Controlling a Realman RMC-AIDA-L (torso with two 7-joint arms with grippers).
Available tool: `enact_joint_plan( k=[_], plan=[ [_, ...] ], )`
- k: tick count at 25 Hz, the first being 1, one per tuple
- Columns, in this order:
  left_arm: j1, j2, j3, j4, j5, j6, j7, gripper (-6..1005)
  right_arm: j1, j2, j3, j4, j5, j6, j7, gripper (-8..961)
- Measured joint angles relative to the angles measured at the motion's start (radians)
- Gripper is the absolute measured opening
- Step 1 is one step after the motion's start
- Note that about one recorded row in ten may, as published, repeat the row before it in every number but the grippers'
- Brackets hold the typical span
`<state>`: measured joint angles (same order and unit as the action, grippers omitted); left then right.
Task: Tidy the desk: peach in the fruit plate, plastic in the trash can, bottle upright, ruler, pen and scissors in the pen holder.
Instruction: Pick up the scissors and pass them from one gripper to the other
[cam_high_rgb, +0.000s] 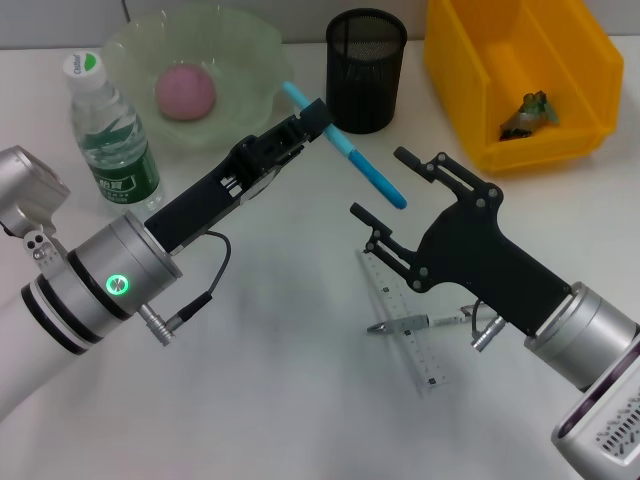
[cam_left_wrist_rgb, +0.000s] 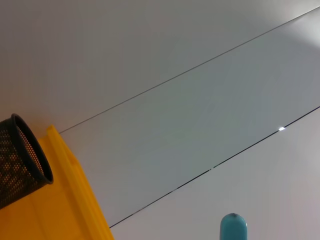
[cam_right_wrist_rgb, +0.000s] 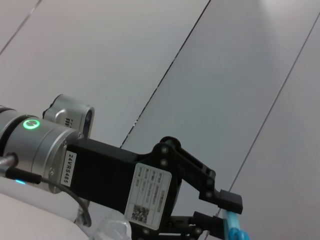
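Left gripper (cam_high_rgb: 310, 120) is clamped on the light blue scissors (cam_high_rgb: 370, 172), held raised just beside the pen holder (cam_high_rgb: 366, 68). Right gripper (cam_high_rgb: 395, 185) is spread wide, holding nothing, above the desk (cam_high_rgb: 280, 390); the ruler (cam_high_rgb: 405, 325) and pen (cam_high_rgb: 415, 323) lie crossed beneath its arm.

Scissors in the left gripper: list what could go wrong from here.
1. The left gripper grips the scissors near one end. The long free end could swing, slip or catch the pen holder and tip it.
2. The open right gripper hangs right by that free end, so the two could bump.
3. The pen lies across the ruler. Picking one may drag the other.
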<state>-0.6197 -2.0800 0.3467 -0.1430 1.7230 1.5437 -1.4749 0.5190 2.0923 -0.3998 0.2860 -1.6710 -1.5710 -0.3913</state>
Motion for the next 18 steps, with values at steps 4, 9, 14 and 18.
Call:
enact_joint_plan(
  k=[4,9,14,18],
  plan=[
    [-0.001,0.000,0.000,0.000,-0.001,0.000,0.000,223,0.018,0.000,-0.002,-0.003,-0.001,0.020,0.000,586],
    [-0.006,0.000,0.000,0.000,-0.003,-0.001,0.000,223,0.026,0.000,0.000,-0.005,-0.001,0.026,-0.001,487],
    [-0.008,0.000,0.000,0.002,-0.005,-0.002,-0.001,223,0.032,0.000,0.004,-0.007,-0.001,0.027,-0.001,396],
    [-0.009,0.000,-0.004,0.002,-0.006,-0.007,-0.001,223,0.033,0.000,0.007,-0.007,-0.001,0.028,-0.001,347]
  ],
)
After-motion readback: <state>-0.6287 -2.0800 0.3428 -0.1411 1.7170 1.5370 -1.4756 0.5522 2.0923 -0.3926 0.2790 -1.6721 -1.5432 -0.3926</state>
